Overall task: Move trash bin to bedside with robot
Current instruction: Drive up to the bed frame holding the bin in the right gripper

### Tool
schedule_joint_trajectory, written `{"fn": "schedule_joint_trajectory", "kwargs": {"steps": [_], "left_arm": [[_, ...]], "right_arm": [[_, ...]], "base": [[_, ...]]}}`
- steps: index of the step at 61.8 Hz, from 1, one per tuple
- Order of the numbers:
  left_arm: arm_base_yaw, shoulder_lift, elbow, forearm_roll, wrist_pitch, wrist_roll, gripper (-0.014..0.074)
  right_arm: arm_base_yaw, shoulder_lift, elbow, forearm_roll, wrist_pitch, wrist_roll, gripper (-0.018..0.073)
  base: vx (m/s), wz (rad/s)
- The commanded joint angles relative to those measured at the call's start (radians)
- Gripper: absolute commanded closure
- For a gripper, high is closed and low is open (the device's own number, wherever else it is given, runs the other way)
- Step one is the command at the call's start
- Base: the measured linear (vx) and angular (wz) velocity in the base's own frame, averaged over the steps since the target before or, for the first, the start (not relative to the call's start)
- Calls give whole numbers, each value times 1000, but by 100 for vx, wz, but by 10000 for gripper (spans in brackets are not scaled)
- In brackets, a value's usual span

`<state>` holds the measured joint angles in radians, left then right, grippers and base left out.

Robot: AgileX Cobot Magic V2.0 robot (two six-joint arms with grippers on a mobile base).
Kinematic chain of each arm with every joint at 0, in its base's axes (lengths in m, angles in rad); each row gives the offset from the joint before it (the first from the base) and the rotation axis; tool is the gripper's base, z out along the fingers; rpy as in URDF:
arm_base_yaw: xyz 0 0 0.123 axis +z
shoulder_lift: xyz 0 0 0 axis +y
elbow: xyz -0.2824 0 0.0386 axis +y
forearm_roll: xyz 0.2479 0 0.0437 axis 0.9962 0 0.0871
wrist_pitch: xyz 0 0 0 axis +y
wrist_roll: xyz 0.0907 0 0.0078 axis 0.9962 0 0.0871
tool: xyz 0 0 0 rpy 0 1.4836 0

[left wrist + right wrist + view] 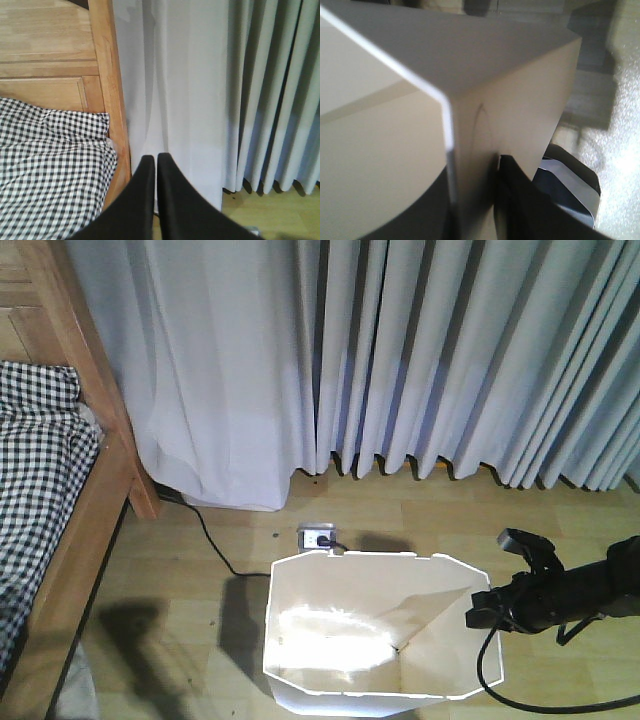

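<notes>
While the right gripper [478, 612] is clamped on the trash bin [350, 640], the left gripper [152, 159] holds nothing.

Right side: front view has the black arm [590, 590] coming in from the right edge, with the gripper on the bin's right rim at the chamfered corner. A black cable [482, 665] loops below it. Right wrist view confirms the hold [472, 170]: one finger is inside the bin and the outer finger [525, 205] is against the outside. The thin white wall of the bin [510, 100] is pinched between them.

Bin: upright on the wooden floor [200, 640], open top, cream inside, with a bright light patch on the inner wall. It sits right of the bed [90, 510] and apart from it, with a strip of floor and shadow between. The bed's wooden frame and checked bedding [35, 460] are at the left edge.

Behind the bin: a floor socket [318, 537] just beside the back rim with a plug in it. A black cord [210, 538] runs left toward the foot of the curtain [450, 360].

Left side: wrist view shows the two black fingers brought together with only a thin slit between them. They point at the curtain [200, 90] just right of the bed frame [107, 100], with bedding [50, 170] at lower left.
</notes>
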<state>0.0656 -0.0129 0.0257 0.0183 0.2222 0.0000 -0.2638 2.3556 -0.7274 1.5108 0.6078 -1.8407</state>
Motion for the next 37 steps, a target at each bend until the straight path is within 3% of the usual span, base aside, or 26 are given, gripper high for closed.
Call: {"fn": "schedule_joint_trajectory", "kwargs": {"steps": [1,37], "left_arm": [[0,-15,19,-4,-71,0,603],[0,-15,19,-4,-71,0,603]], "right_arm": [[-4,-68,-2,9,244,-1,566],[-4,-68,-2,9,244,-1,566]], "base": [[19,2],[16,1]]}}
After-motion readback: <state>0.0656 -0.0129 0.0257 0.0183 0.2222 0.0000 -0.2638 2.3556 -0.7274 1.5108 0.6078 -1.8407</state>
